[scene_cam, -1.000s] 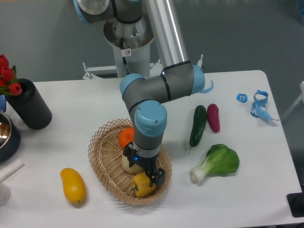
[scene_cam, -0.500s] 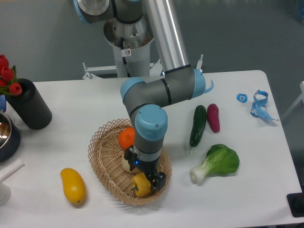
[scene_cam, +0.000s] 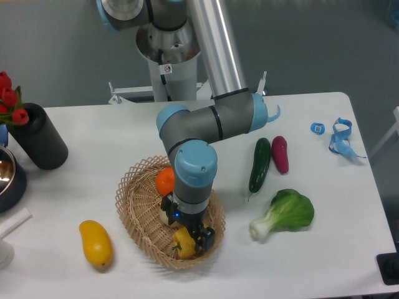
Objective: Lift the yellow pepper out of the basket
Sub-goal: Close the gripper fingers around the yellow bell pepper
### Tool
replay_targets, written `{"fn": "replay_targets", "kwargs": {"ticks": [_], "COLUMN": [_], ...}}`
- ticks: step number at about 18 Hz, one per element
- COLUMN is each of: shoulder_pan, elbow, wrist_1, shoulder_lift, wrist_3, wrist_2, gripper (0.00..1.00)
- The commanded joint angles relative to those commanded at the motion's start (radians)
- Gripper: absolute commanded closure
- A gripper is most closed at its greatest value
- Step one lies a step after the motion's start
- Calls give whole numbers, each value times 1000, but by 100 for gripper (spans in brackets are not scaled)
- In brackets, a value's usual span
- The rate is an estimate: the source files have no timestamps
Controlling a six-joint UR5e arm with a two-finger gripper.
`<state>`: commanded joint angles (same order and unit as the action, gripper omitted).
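The yellow pepper [scene_cam: 182,243] lies in the near right part of the woven wicker basket [scene_cam: 134,215], partly hidden under my tool. My gripper [scene_cam: 187,235] points straight down into the basket and is lowered over the pepper. Its dark fingers [scene_cam: 206,237] stand on either side of the pepper and look open around it. The pepper still rests on the basket floor. An orange fruit [scene_cam: 164,181] and a pale round ball [scene_cam: 167,216] lie in the basket just behind the pepper, next to the gripper.
A yellow mango-like fruit [scene_cam: 95,243] lies left of the basket. A cucumber [scene_cam: 259,164], a purple eggplant [scene_cam: 280,154] and a bok choy [scene_cam: 285,213] lie to the right. A black vase with red flowers [scene_cam: 38,143] stands at the far left.
My gripper has barely moved and is still down over the yellow pepper. The fruits have not moved.
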<state>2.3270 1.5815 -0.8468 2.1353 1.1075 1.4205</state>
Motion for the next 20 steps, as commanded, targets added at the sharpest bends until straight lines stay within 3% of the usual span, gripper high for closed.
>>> {"fn": "replay_targets", "kwargs": {"ticks": [8,12,16,20], "shoulder_pan": [0,-2,-2,-3], "elbow": [-17,-25,-26,-28], "wrist_1": [0,0,0,0], "shoulder_lift": [11,12,15,12], "wrist_3": [-2,-12,-34,-34], "wrist_2": [9,18,25,25], "gripper": [0,16,51,55]}}
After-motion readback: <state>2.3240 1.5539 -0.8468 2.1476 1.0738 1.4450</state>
